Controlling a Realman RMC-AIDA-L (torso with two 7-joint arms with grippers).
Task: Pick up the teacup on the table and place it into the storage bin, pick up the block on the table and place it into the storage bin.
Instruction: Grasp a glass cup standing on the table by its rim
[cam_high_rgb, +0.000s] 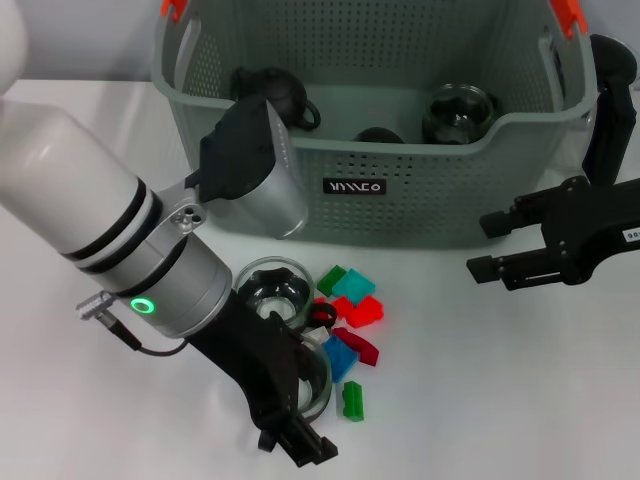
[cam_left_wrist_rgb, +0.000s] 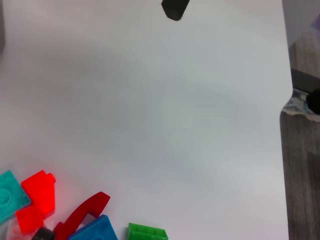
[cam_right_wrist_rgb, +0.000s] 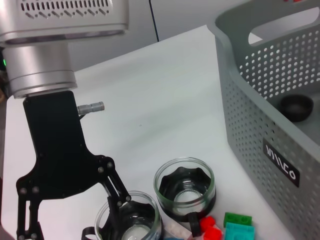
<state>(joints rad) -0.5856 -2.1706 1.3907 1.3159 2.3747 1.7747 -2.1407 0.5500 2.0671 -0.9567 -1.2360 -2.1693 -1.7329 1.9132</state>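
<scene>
Two glass teacups stand on the white table in front of the storage bin (cam_high_rgb: 430, 190). One teacup (cam_high_rgb: 272, 285) stands closer to the bin. The nearer teacup (cam_high_rgb: 320, 382) is partly under my left gripper (cam_high_rgb: 295, 430). In the right wrist view my left gripper (cam_right_wrist_rgb: 70, 220) is spread open, with one finger (cam_right_wrist_rgb: 116, 196) at the rim of that nearer teacup (cam_right_wrist_rgb: 131, 224). Small blocks lie right of the cups: green (cam_high_rgb: 330, 278), teal (cam_high_rgb: 353, 285), red (cam_high_rgb: 366, 311), blue (cam_high_rgb: 341, 358) and another green (cam_high_rgb: 353, 400). My right gripper (cam_high_rgb: 488, 245) hangs open and empty to the right.
The bin (cam_right_wrist_rgb: 260, 100) holds a black teapot (cam_high_rgb: 275, 95), a glass cup (cam_high_rgb: 460, 112) and a black lid (cam_high_rgb: 378, 135). The left wrist view shows bare table, red (cam_left_wrist_rgb: 37, 197), blue (cam_left_wrist_rgb: 95, 230) and green (cam_left_wrist_rgb: 146, 232) blocks, and the table's edge (cam_left_wrist_rgb: 286, 150).
</scene>
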